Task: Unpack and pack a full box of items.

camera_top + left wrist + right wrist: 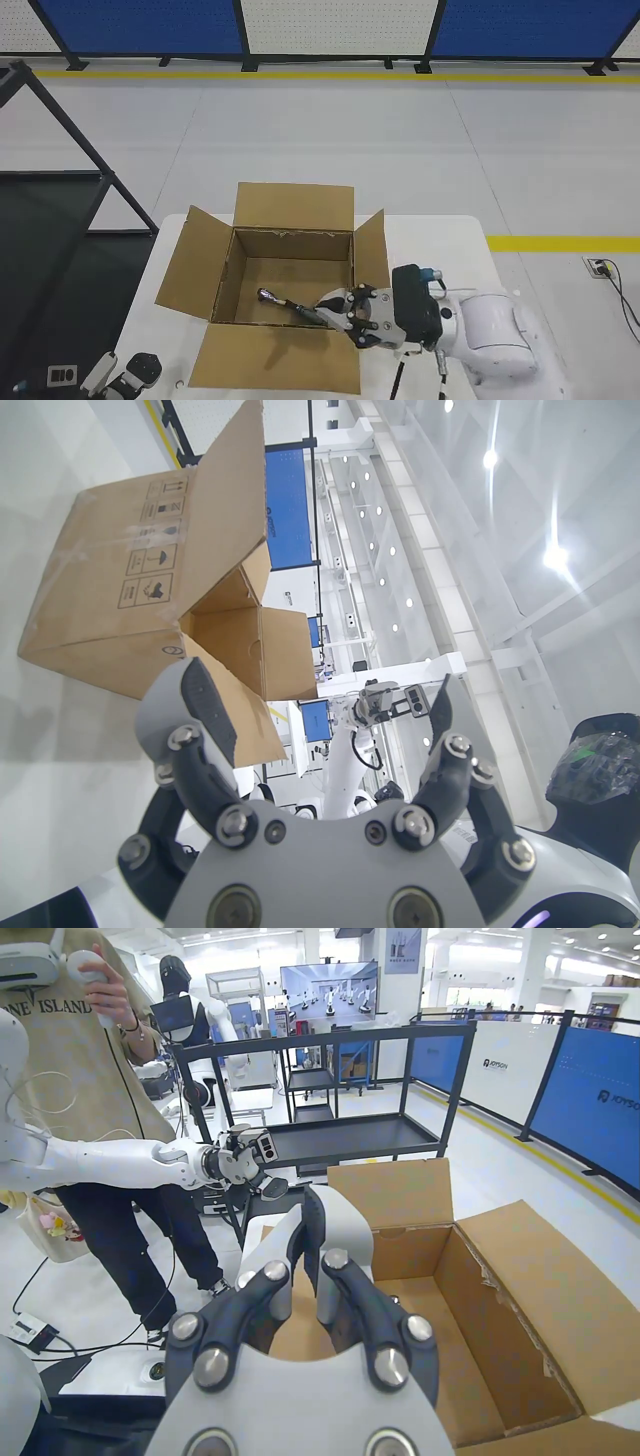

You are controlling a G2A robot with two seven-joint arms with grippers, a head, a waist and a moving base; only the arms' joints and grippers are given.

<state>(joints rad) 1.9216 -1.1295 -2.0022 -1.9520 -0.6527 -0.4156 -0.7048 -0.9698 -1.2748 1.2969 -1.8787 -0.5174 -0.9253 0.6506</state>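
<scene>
An open cardboard box (295,205) stands on the white table (440,240), all its flaps folded outward. On its floor lies a hand tool (288,302) with a metal head and a dark handle. My right gripper (335,310) is above the box at the near right corner, over the tool's handle end. In the right wrist view it (310,1228) is shut, pads together, and hides most of the tool. I cannot tell whether it touches the tool. My left gripper (325,710) is open and empty, low beside the box (125,565), off the table's near left corner (125,378).
A black metal rack (60,200) stands to the left of the table and appears across the box in the right wrist view (350,1133). Bare table shows to the right of and behind the box. Blue partition panels (140,25) line the far side of the floor.
</scene>
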